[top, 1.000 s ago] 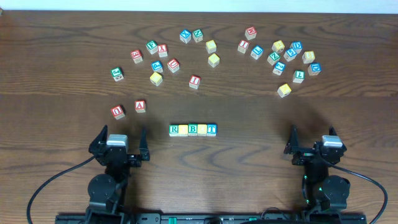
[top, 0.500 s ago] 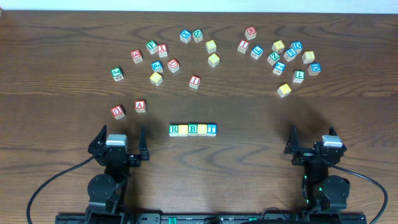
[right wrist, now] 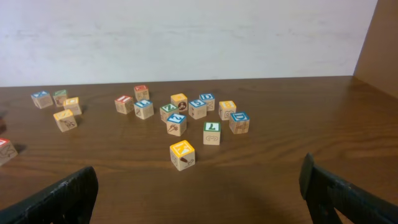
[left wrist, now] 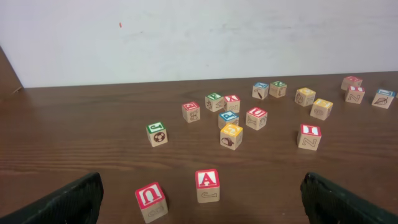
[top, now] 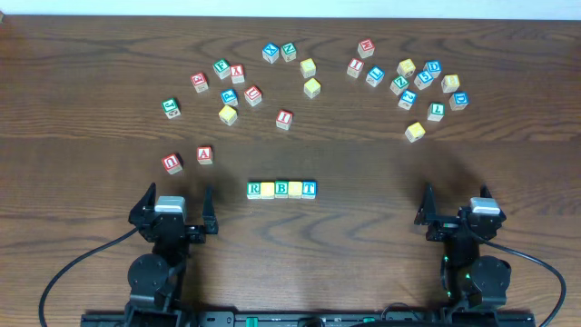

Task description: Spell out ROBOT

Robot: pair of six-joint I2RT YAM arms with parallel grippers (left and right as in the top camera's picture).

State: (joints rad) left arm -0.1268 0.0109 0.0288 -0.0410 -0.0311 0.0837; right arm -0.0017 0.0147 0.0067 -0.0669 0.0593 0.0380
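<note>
Dark wood table (top: pixel 363 245), overhead view.
- Row (top: pixel 275 189): five cubes touching side by side, parallel to the near edge, at mid-width, well inside that edge. It reads R cube (top: pixel 254 189), yellow, B cube (top: pixel 281 189), yellow, T cube (top: pixel 309 189). The two yellow cubes (top: pixel 268 189) show no letter that can be read.
- Left gripper (top: pixel 179 198): near edge, left of the row and apart from it, jaws spread wide, nothing between them.
- Right gripper (top: pixel 456 200): near edge, well right of the row, jaws likewise wide and empty.
- A cube (top: pixel 205 154) and U cube (top: pixel 172 163): red-lettered, near each other, just beyond the left gripper.
- Left scatter (top: pixel 238 73) and right scatter (top: pixel 406 68): loose cubes towards the far edge.
- Lone yellow cube (top: pixel 415 131): nearest of the right scatter.

Left wrist view.
- Black fingers (left wrist: pixel 68 202) at both lower corners, wide apart.
- The U and A cubes sit between them, untouched.
- Green J cube (left wrist: pixel 157 133) and red I cube (left wrist: pixel 309 137) lie farther off.

Right wrist view.
- Black fingers (right wrist: pixel 59 199) at both lower corners, wide apart.
- The lone yellow cube is ahead between them.
- Green L cube (right wrist: pixel 212 133) lies just beyond it.
</note>
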